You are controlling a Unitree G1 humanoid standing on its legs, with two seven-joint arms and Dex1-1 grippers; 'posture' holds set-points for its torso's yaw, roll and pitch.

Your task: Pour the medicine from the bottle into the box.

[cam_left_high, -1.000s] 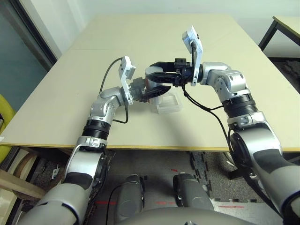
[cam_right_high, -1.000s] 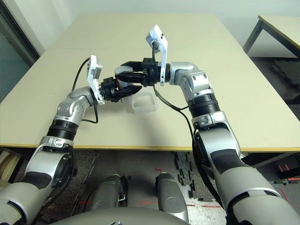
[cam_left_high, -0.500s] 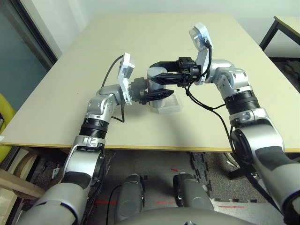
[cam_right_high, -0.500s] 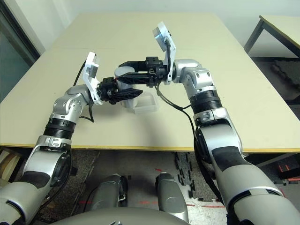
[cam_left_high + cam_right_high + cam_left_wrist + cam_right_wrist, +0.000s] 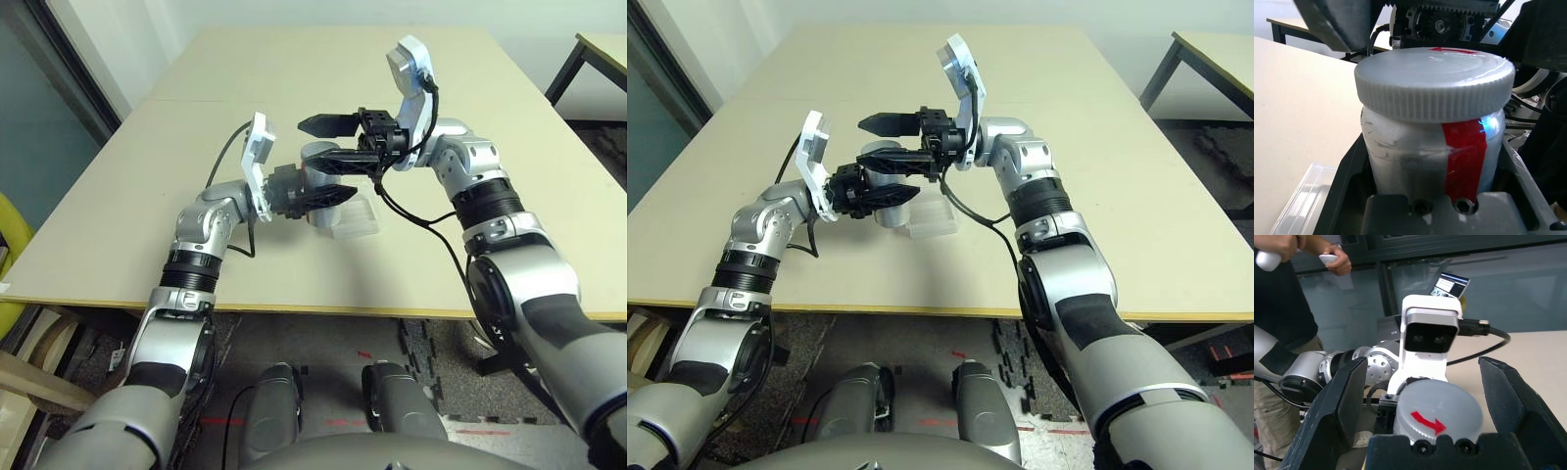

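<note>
Our right claw (image 5: 1425, 396) has just spread wide, letting go of the lid (image 5: 1438, 412), which sits on the bottle (image 5: 1425, 161). Our left claw (image 5: 333, 193) grips the bottle upright beside the clear box (image 5: 933, 215). With 1 lid on, we likely need another twist before pouring.

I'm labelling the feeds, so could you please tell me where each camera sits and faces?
Left and right eyes: on the head, facing down at the table; both share arms, bottle and tray.
Left wrist: along the left gripper, at the bottle it grips.
Right wrist: along the open right gripper, at the cap, left arm and a person.
</note>
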